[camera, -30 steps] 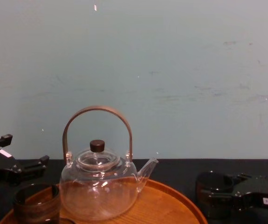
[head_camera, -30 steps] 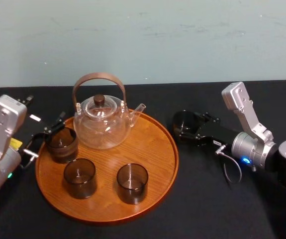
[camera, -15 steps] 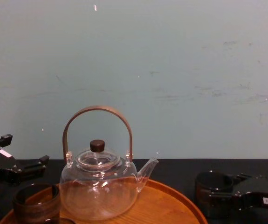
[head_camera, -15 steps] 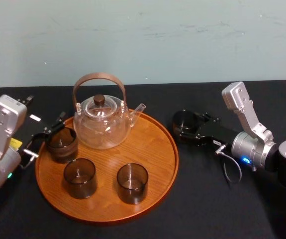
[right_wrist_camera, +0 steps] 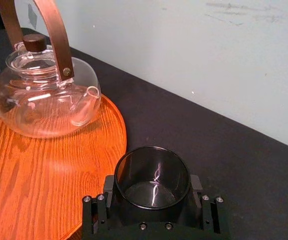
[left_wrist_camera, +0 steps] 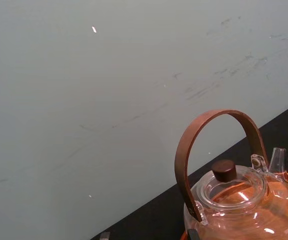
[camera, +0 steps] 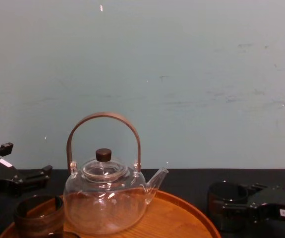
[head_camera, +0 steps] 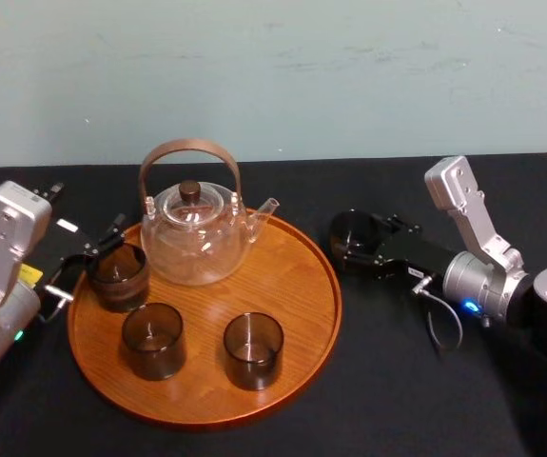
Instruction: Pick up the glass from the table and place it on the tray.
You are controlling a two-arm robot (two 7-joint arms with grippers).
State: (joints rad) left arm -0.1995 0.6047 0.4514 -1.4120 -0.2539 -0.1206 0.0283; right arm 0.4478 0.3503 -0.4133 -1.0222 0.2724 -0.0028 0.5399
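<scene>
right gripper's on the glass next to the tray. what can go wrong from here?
1. The dark glass sits at table level in the right gripper, just outside the tray and its raised rim; moved across without enough lift, its base may catch the rim.
2. The nearest bare wood lies between the teapot spout and a front glass; a wide swing could knock either.
The left gripper sits open at the tray's left edge by another glass.
</scene>
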